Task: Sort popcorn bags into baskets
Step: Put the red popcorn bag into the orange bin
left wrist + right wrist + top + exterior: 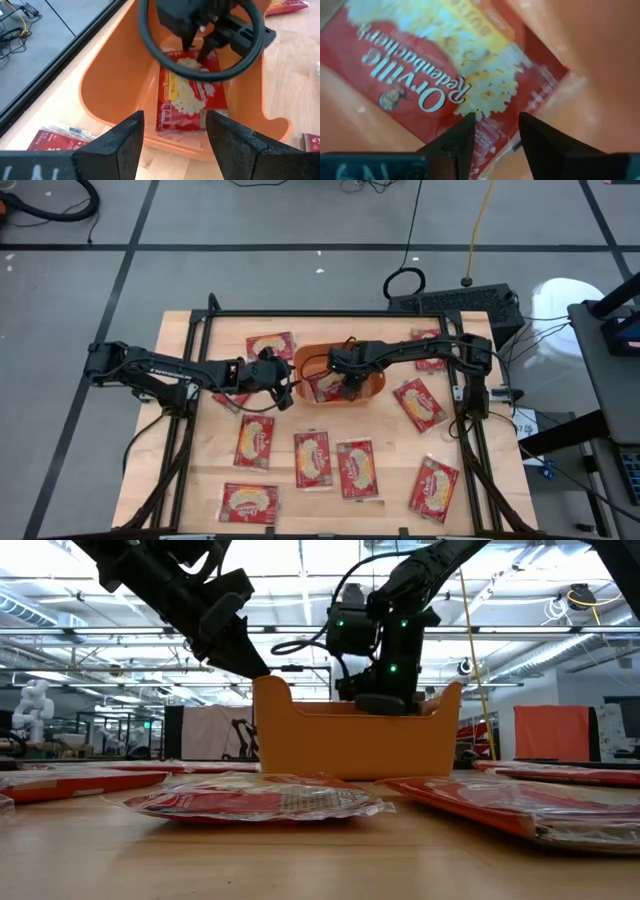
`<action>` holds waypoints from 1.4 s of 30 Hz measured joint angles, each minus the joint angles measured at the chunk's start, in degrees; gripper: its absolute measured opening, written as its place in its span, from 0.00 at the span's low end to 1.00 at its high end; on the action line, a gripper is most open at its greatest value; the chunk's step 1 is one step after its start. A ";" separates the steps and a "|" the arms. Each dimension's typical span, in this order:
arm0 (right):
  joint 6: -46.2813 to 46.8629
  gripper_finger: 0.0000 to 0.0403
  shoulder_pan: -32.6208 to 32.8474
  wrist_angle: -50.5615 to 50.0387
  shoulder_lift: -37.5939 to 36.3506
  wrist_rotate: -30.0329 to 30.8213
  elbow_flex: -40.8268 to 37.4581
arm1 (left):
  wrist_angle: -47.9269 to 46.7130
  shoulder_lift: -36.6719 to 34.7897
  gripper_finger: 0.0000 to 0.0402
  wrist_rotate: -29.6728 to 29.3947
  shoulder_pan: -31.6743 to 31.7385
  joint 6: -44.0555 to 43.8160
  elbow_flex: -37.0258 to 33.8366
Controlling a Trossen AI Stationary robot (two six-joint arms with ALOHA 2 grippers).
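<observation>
A light wooden bench (200, 470) with a dark frame carries an orange basket (372, 393) just above centre. Red popcorn bags (312, 459) lie flat on it: a row at 6 o'clock, one near 4 o'clock, one at 3 o'clock, one at 11 o'clock, one at 1 o'clock.

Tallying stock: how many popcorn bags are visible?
10 bags: one in the bin, two beyond it, one under the left arm, one at right, five in front. More may be hidden.
</observation>
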 joint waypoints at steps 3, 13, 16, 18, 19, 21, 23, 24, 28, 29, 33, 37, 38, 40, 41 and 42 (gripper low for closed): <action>-0.89 0.35 0.39 0.34 0.43 -0.23 0.08 | 0.00 0.00 0.54 0.02 -0.02 -0.01 0.00; -1.95 0.26 0.44 -4.71 -2.93 -2.04 -0.08 | -0.31 0.00 0.54 0.02 -0.02 -0.03 0.00; -1.34 0.26 0.64 -4.04 -4.53 -1.78 -0.05 | -0.31 0.00 0.54 0.02 -0.02 -0.05 0.00; -0.81 0.26 0.66 -4.17 -5.74 -1.73 -0.03 | -0.31 0.00 0.54 0.02 0.00 -0.07 0.00; -0.66 0.26 0.66 -4.21 -6.31 -1.73 -0.03 | -0.31 0.00 0.54 0.02 -0.02 -0.07 0.00; -0.50 0.27 0.77 -4.23 -7.78 -1.73 -0.03 | -0.31 0.00 0.54 0.03 -0.02 -0.07 0.00; -0.48 0.27 1.04 -4.79 -9.50 -1.64 -0.03 | -0.31 0.00 0.54 0.03 -0.01 -0.07 0.00; -0.59 0.27 1.23 -5.03 -10.67 -1.63 -0.03 | -0.31 0.00 0.54 0.02 0.00 -0.07 0.00; -0.38 0.27 2.54 -5.39 -17.50 -1.06 -0.03 | -0.37 0.00 0.54 0.04 0.00 -0.01 0.00; 0.32 0.27 3.24 -5.85 -19.41 0.30 0.05 | -0.37 0.00 0.54 0.04 0.00 0.07 0.00; 4.28 0.27 6.80 -12.80 -26.59 6.53 0.10 | -0.37 0.00 0.54 0.04 -0.01 0.24 0.00; 13.24 0.27 12.70 -22.02 -31.23 11.76 0.10 | -0.37 0.00 0.54 0.04 -0.02 0.26 0.00; 15.26 0.27 14.47 -23.94 -32.02 12.12 0.02 | -0.37 0.00 0.54 0.04 -0.02 0.28 0.00; 19.13 0.27 18.44 -25.80 -33.57 12.75 -1.07 | -0.37 0.00 0.54 0.04 -0.03 0.30 0.00; 21.16 0.27 20.41 -26.17 -34.27 12.77 -2.17 | -0.37 0.00 0.54 0.04 -0.09 0.30 0.00; 23.19 0.27 22.14 -26.21 -34.88 12.09 -3.52 | -0.37 0.00 0.54 0.04 -0.17 0.30 0.00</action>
